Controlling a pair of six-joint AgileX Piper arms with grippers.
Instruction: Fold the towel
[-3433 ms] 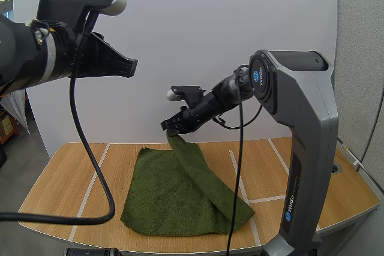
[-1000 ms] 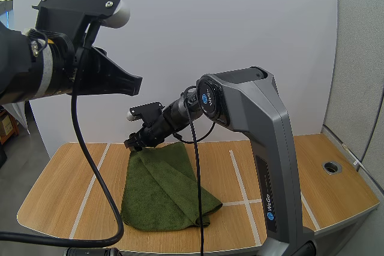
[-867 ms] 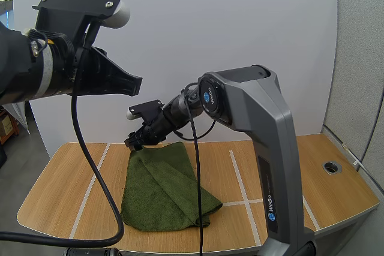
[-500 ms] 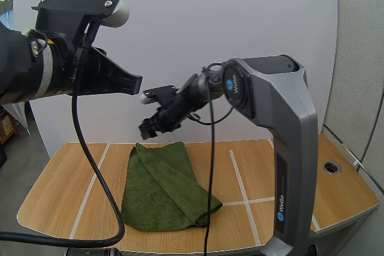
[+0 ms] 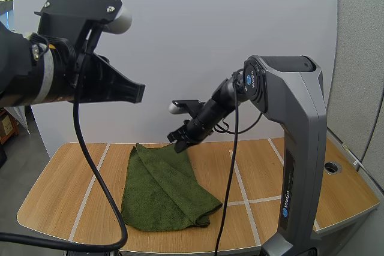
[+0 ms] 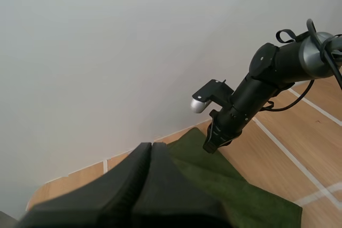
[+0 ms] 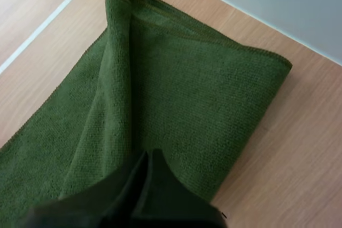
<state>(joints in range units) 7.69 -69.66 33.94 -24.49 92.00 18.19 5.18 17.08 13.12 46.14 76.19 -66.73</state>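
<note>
**Towel-folding bot: both claws pinched shut, holding nothing**

Standing here watching this two-arm rig. The green towel [image 5: 162,190] is lying flat on the wooden table [image 5: 60,184], a bit left of the middle. It's stretching from close to the far edge down toward the near edge. It's doubled over: stacked hems are bunching at its far-left corner, and a soft rounded fold is running along its far-right side. My guess is that's one fold done. The end nearest the table's near edge is flaring wider than the far end, so it's not looking very square.

The right gripper [image 5: 179,142] is hovering just above the towel's far end, near the table's far edge. Its fingers are pressing together into one dark wedge with no cloth between them. I'm reading that as it sitting clear of the fabric so the fold isn't getting dragged, but that's only a guess.

The left gripper [image 6: 151,150] is hanging high over the table's left side, well apart from the towel. It's closed up the same way, gripping nothing. It's probably parking up there to keep out of the other arm's path.

If another fold is coming, I'd want those far-corner hems pinched together. Otherwise the layers are going to slide apart.
</note>
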